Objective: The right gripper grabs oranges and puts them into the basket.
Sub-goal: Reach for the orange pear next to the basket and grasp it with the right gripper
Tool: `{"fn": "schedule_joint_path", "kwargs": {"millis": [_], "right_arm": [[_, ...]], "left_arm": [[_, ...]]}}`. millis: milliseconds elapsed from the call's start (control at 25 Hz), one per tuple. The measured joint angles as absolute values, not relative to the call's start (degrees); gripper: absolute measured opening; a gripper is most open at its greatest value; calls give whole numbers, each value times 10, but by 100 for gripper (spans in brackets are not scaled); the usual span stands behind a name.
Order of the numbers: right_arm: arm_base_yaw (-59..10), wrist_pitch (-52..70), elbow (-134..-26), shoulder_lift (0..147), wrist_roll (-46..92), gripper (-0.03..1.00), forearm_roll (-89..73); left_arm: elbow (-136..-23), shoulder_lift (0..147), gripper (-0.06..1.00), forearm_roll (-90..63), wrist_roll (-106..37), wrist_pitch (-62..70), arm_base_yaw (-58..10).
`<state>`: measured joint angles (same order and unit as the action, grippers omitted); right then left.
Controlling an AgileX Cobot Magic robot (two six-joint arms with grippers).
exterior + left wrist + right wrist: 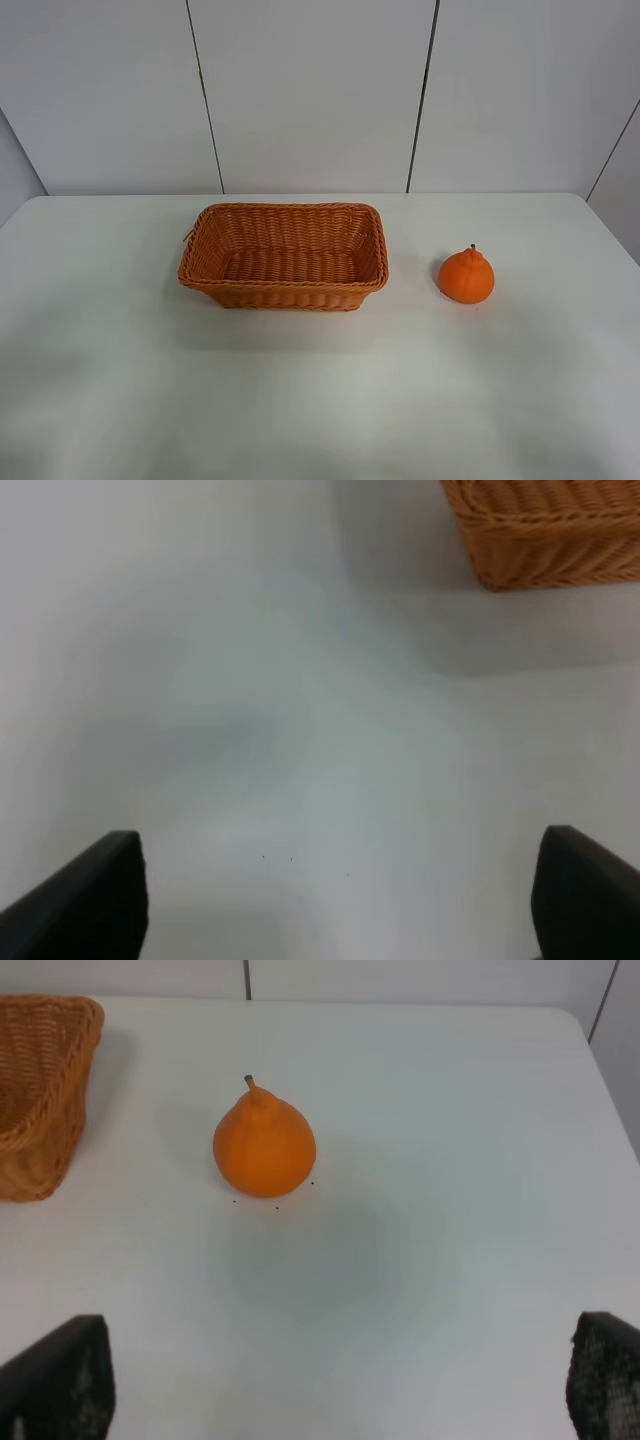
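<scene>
A bright orange [466, 276] with a knobby neck and small stem stands upright on the white table [320, 400], to the right of the basket. The wicker basket [284, 256] is orange-brown, rectangular and holds nothing. No arm shows in the exterior high view. In the right wrist view the orange [264, 1143] sits ahead of my open right gripper [340, 1380], well apart from it, with the basket's corner [40, 1090] beside it. My left gripper [340, 900] is open over bare table, with the basket's corner [545, 530] far ahead.
White wall panels [310, 90] rise behind the table's back edge. The table's right edge [615, 235] runs well to the right of the orange.
</scene>
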<state>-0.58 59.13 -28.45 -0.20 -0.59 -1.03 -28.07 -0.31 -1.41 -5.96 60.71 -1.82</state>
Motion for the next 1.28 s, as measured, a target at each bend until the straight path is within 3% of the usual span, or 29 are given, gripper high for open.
{"fn": "schedule_joint_path", "kwargs": {"millis": [400,560,1280], "right_arm": [[-6,588,-285,-1,-6,69,-10],[-6,575,-320,64,-6,69,-11],[-6,594,-702,781,21,69,-15]], "left_arm": [[-281,-3,88,-14,-60,607,-18],[-281,-3,88,-14,-60,607,-18],[-281,-3,88,-14,-60,607,-18]]}}
